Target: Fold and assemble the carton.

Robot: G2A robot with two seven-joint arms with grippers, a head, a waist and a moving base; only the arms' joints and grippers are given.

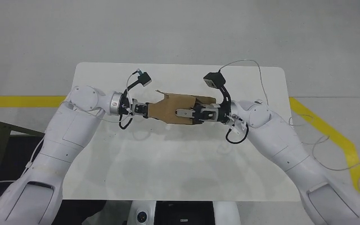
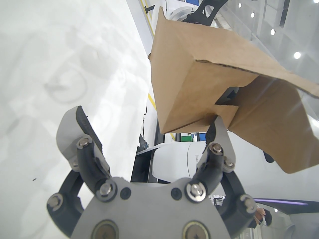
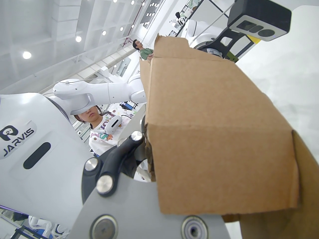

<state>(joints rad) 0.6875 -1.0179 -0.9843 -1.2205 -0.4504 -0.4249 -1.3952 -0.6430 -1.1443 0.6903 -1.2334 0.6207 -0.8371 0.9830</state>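
A brown cardboard carton (image 1: 174, 108), partly folded with flaps loose, hangs above the middle of the white table (image 1: 180, 163) between my two arms. My right gripper (image 1: 183, 113) is shut on the carton's right end; in the right wrist view the carton (image 3: 219, 135) hides one of the fingers. My left gripper (image 1: 151, 109) stands open at the carton's left end. In the left wrist view the carton (image 2: 199, 88) shows a loose flap, the left gripper (image 2: 149, 125) is spread wide, and one fingertip (image 2: 218, 130) touches the carton's lower edge while the other stays apart.
Bare tabletop lies on all sides below the carton. Yellow floor tape (image 1: 28, 101) runs past the table on both sides. A cable (image 1: 260, 79) loops from the right wrist camera over the back right corner.
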